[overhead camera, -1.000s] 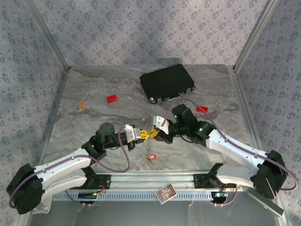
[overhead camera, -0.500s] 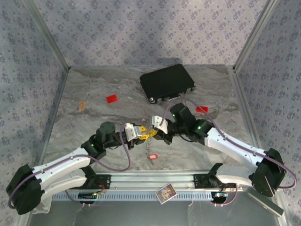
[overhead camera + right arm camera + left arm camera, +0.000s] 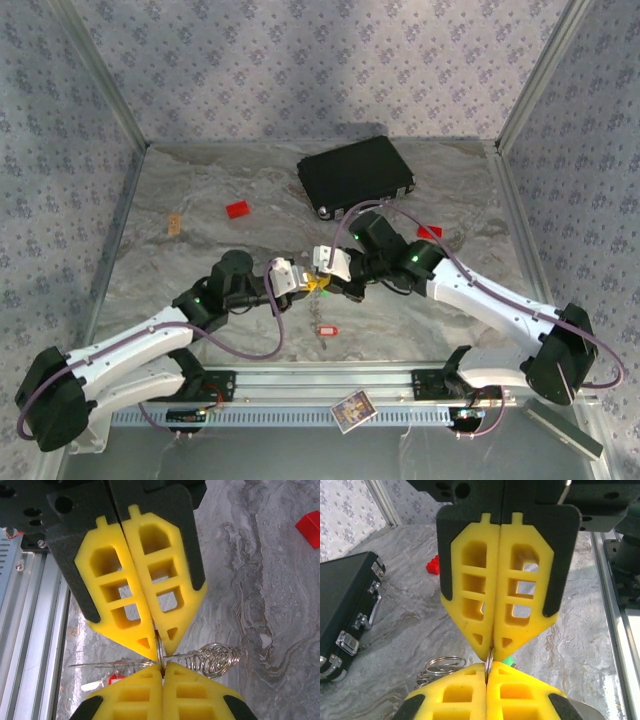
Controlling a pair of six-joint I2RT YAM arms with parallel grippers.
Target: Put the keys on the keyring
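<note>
We see three walls around the worktop (image 3: 190, 190), all papered alike in pale grey-lilac with a small repeating sprig: the back wall (image 3: 320, 60), the left wall (image 3: 50, 180) and the right wall (image 3: 590, 150). Slim metal posts mark the two far corners, one on the left (image 3: 100, 75) and one on the right (image 3: 535, 75) (the same paper and a post show in the left wrist view too). The worktop is grey and marbled, veined in white, and looks creased in places. A ribbed aluminium rail (image 3: 300, 382) runs along its near edge. The light is soft and even, with faint shadows.
</note>
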